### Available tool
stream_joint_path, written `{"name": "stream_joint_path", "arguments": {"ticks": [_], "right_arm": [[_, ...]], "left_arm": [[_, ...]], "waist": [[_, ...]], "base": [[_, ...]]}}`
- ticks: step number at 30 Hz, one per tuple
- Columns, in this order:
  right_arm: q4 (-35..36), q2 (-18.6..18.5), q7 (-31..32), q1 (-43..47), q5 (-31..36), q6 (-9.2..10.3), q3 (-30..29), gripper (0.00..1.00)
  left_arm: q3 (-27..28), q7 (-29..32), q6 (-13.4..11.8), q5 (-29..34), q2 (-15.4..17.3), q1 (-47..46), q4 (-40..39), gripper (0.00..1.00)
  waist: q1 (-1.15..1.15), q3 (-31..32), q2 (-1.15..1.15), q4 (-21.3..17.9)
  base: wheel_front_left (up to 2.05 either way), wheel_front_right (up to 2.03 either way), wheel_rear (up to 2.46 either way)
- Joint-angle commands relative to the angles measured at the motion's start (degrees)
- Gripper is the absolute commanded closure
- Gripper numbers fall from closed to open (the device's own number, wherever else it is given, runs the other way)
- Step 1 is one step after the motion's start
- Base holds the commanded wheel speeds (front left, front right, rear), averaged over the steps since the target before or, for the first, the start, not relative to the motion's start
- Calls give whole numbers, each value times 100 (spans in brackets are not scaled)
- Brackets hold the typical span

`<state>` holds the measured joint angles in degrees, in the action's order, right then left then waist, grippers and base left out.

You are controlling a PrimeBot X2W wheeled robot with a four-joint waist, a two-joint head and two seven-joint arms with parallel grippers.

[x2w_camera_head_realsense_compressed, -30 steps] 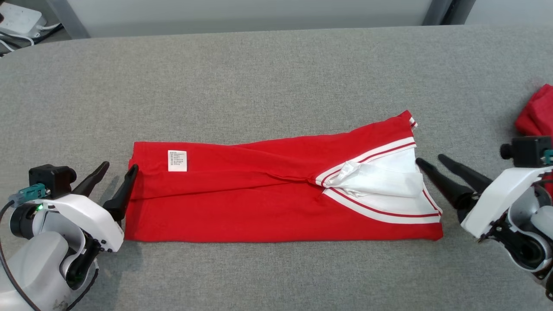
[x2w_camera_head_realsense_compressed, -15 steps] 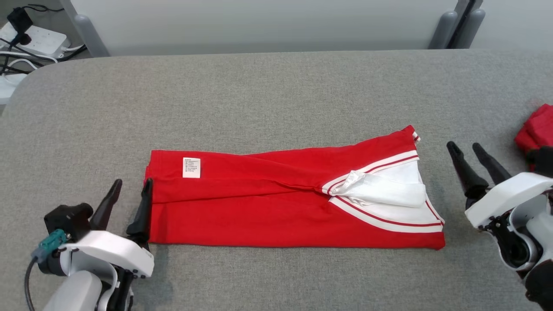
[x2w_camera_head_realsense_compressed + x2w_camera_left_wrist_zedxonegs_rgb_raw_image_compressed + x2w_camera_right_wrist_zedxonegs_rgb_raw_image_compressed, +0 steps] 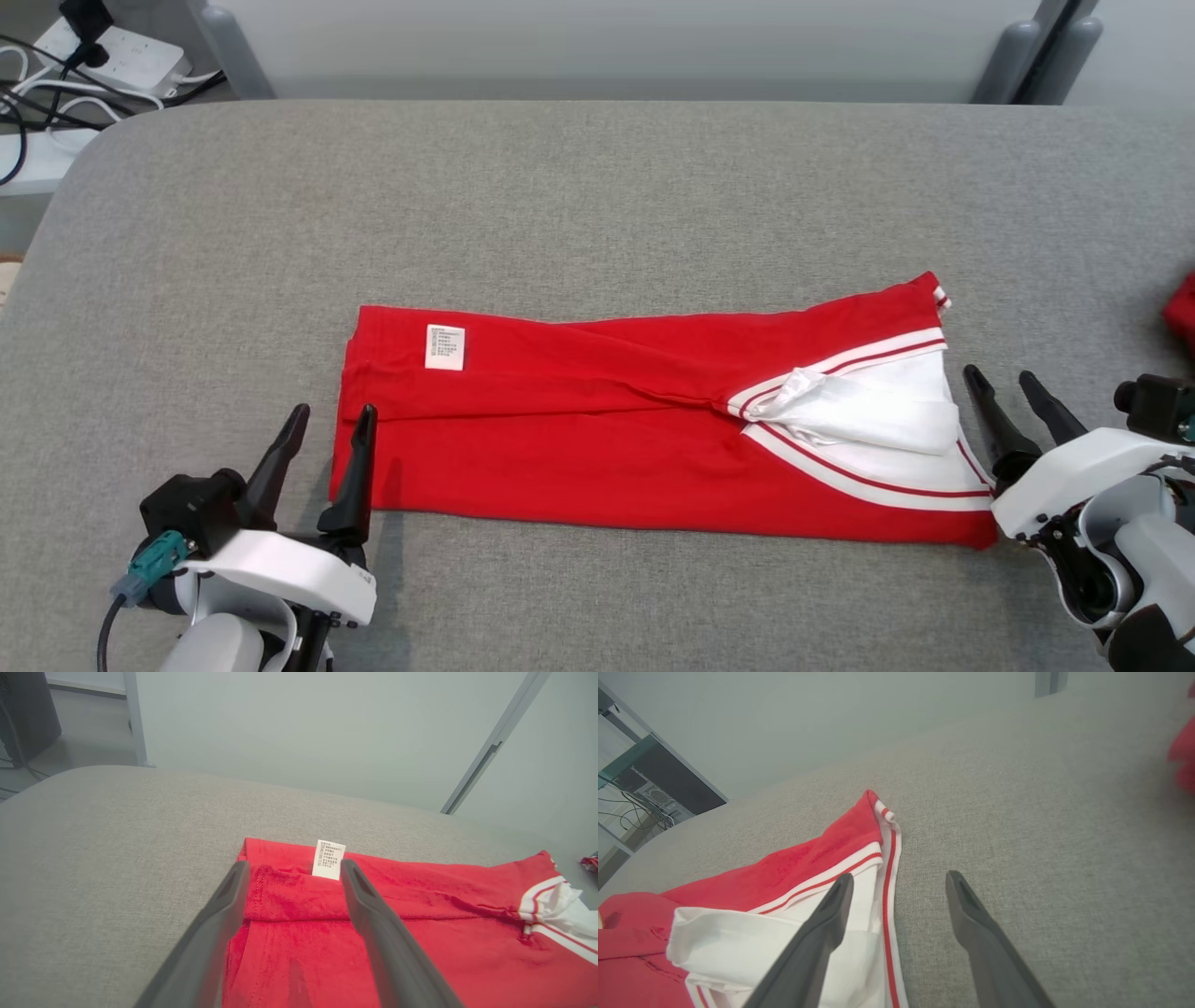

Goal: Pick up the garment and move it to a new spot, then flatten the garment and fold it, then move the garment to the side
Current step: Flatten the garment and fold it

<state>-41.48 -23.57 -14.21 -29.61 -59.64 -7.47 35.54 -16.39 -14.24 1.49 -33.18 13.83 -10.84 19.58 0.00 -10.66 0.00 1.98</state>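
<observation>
The garment (image 3: 597, 439) is a red shirt with white striped trim and a white collar, folded into a long strip across the grey table. A white care label (image 3: 445, 346) shows near its left end. My left gripper (image 3: 332, 420) stands open at the strip's left end, one finger over the red cloth edge; the left wrist view shows the garment (image 3: 420, 933) under the spread fingers (image 3: 369, 905). Just off the collar end, my right gripper (image 3: 1001, 380) is open, and the right wrist view shows the collar (image 3: 752, 938) beside its left finger (image 3: 831, 914). Neither gripper holds anything.
The grey fabric table (image 3: 597, 205) has wide free room beyond the garment. Another red cloth (image 3: 1181, 313) lies at the right edge, also red cloth (image 3: 1183, 760). A power strip and cables (image 3: 84, 65) sit on the floor past the far left corner.
The head camera has shifted, so the whole scene sits lower and further right. Both grippers stay open at the garment's two ends; the garment itself looks unmoved.
</observation>
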Motion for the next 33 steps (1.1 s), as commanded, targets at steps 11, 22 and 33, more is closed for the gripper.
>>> {"name": "stream_joint_path", "arguments": {"ticks": [11,22,33], "right_arm": [[-654,263,-5,-103,535,-2,128,0],[-1124,479,541,-251,535,-2,466,0],[-885,496,1073,-201,340,-2,831,58]], "left_arm": [[717,-75,369,563,-350,-141,-125,0],[963,-75,542,780,-507,-141,39,0],[1002,-75,593,849,-578,-157,168,0]], "waist": [[0,-217,0,353],[0,-214,0,435],[0,-105,0,435]], "base": [[0,0,0],[0,0,0],[0,0,0]]}}
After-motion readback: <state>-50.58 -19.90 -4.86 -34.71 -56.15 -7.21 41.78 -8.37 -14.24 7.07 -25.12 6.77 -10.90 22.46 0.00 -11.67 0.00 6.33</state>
